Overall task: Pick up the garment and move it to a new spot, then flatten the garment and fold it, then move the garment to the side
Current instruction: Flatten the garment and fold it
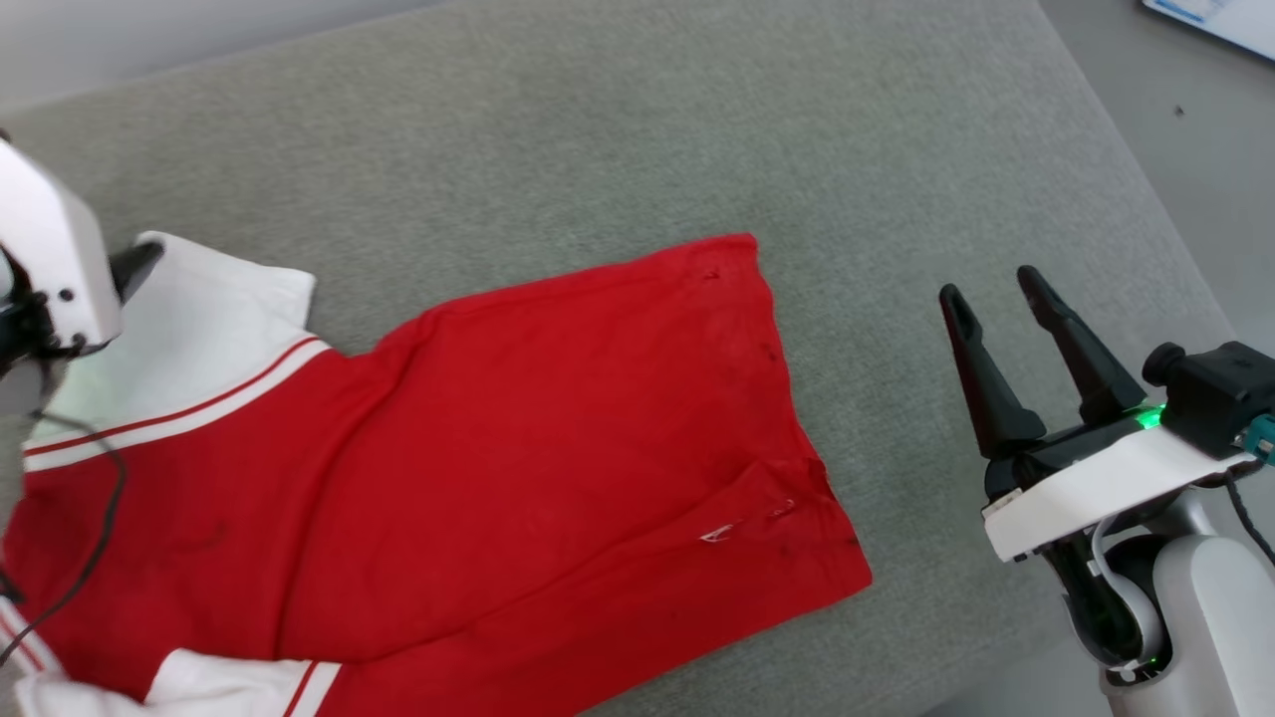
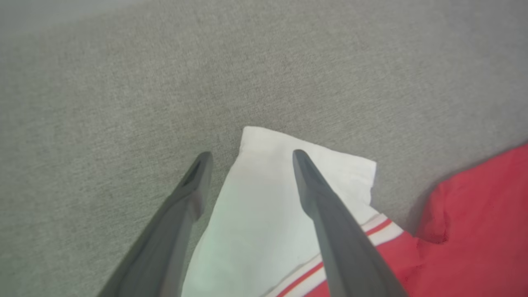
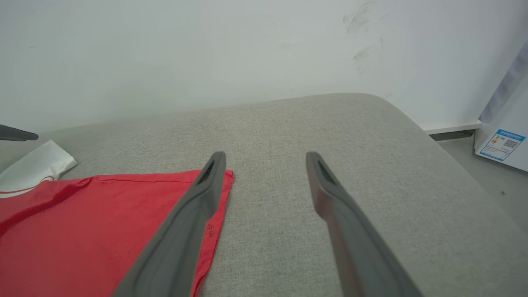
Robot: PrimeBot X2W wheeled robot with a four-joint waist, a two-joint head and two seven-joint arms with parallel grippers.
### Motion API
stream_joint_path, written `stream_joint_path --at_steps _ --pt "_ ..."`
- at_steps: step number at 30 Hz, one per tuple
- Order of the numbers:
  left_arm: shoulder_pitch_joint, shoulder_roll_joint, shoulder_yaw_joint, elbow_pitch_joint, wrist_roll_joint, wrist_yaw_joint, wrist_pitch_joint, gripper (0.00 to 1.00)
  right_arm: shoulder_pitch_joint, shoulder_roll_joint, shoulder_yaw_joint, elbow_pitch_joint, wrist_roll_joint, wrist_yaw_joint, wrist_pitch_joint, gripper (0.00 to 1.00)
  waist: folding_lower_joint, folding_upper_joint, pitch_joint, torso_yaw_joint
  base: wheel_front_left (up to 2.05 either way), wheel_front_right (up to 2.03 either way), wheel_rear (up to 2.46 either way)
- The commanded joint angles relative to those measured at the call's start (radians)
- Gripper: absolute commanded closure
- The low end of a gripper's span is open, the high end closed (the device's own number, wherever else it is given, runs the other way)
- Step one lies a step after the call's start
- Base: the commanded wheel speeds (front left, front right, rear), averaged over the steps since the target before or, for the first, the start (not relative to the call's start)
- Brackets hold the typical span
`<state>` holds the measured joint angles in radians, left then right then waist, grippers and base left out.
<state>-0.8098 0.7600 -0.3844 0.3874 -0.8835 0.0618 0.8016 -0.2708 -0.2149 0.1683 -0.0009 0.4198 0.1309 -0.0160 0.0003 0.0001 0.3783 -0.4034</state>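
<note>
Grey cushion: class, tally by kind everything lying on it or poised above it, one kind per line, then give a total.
Garments: 1 (the garment)
Grippers: 2 (left gripper, right gripper)
Total: 3

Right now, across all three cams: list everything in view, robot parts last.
garment: one, red with white red-striped sleeves, lying spread on the cushion
cushion: one, grey fabric, under the garment
wall: one, white, behind the cushion
box: one, white with a blue label, past the cushion's right end
floor: grey, right of the cushion
left fingers: two, dark, spread open, at the end of one white sleeve
right fingers: two, dark, spread open, holding nothing, right of the garment's edge
</note>
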Motion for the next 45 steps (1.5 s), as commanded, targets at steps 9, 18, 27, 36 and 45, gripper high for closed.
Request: stream_joint_path --at_steps 9,18,27,36,45 --pt "0.023 0.052 -0.029 0.044 -0.029 0.082 0.206 0.00 -0.028 0.005 0.020 0.032 0.049 0.000 -0.016 0.00 -0.0003 -0.0001 0.079 -0.082 0.00 0.00 0.00" --pt "0.104 -0.012 -0.018 0.056 -0.067 0.120 0.172 1.00 -0.062 -0.040 0.053 0.078 0.173 0.000 0.043 0.00 -0.0003 -0.0001 0.074 -0.065 0.00 0.00 0.00" --pt "0.001 -0.065 0.015 0.045 -0.026 0.089 -0.028 1.00 -0.209 -0.146 0.113 0.232 0.343 0.000 0.385 0.00 -0.0003 -0.0001 0.020 0.050 0.00 0.00 0.00" --pt "-0.068 -0.147 -0.030 -0.025 0.009 0.025 -0.116 1.00 -0.367 -0.198 0.132 0.343 0.387 0.000 0.673 0.00 -0.0003 -0.0001 0.033 0.209 0.00 0.00 0.00" --pt "-0.091 -0.195 -0.069 -0.066 0.027 -0.008 -0.147 1.00 -0.516 -0.161 0.167 0.501 0.372 0.000 0.754 0.00 -0.0003 -0.0001 0.079 0.281 0.00 0.00 0.00"
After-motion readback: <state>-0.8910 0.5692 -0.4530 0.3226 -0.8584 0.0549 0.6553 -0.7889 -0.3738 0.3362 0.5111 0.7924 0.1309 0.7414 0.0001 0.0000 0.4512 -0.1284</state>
